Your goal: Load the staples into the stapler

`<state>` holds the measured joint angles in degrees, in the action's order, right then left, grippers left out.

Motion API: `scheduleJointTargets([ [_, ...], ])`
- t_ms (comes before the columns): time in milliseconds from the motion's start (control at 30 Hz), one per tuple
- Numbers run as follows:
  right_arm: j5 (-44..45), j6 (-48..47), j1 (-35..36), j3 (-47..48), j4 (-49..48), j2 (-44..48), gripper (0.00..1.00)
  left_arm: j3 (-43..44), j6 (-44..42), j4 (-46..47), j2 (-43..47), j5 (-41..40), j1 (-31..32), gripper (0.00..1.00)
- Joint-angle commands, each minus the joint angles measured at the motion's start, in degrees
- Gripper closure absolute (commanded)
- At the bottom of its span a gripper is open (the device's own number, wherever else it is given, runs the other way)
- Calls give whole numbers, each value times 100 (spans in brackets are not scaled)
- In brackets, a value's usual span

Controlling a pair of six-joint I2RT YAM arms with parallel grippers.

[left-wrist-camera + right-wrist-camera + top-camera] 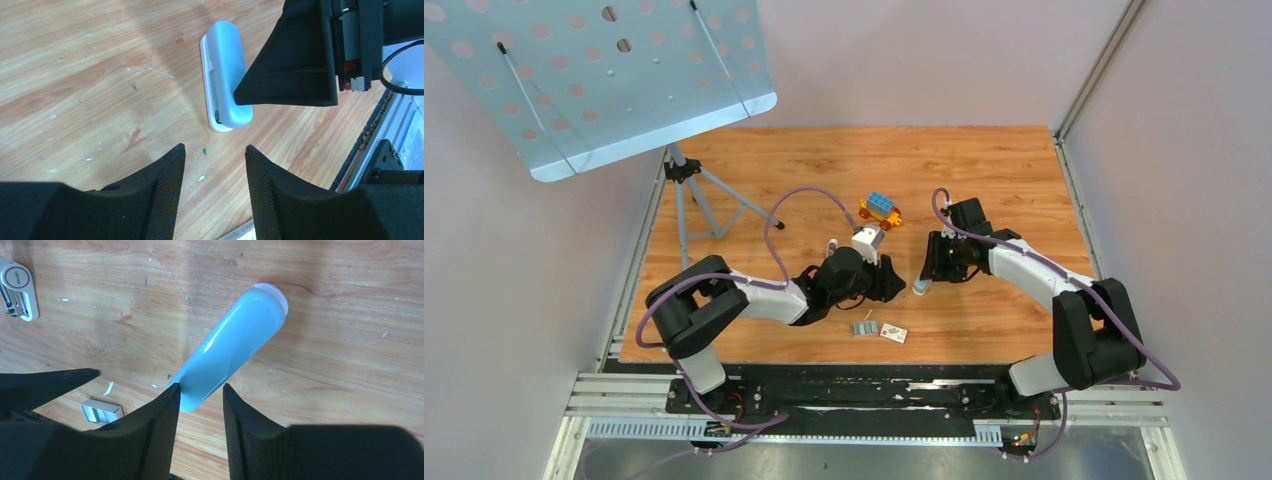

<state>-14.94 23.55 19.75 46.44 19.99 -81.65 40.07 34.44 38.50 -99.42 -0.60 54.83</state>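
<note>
Right wrist view puts the right gripper [199,390] astride the near end of the stapler [235,340]: one finger touches the edge of the pale blue shell and the other sits just beside the opposite edge. Whether they are truly pinching it I cannot tell. From the fingertips the stapler's long axis runs away, up and to the right, over the wooden table [350,300]. Left wrist view shows the left gripper [215,155] parted, with nothing between its pads but bare wood. The stapler lies ahead of it, lengthwise toward it, with a right finger against its side. The staples [101,412] are a small ribbed grey rectangle on the table, apart from the stapler and off to the left of the right fingers. From above they sit toward the table's near edge, just beside a white box [893,333] — the left gripper looks the nearer one, so it seems best placed to fetch them while the right steadies the stapler
</note>
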Motion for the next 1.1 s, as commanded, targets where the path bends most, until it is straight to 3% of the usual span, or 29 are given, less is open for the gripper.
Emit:
scheduleJointTargets([
  [0,357,-173,55,-13,564,40,58,-188,-226,-590,679,-448,-34,49],
  [200,250,-240,79,253,912,571,44,-412,-256,-1938,1651,-1038,-40,49],
  [433,440,19,661,203,965,1028,45,-693,-69,-3118,2537,-990,-66,48],
  [733,1035,541,1970,-218,457,1278,51,-1486,599,-2954,3108,-139,-233,51],
  [1067,1817,1445,3277,151,256,504,58,-1873,850,-2588,2964,205,-350,59],
])
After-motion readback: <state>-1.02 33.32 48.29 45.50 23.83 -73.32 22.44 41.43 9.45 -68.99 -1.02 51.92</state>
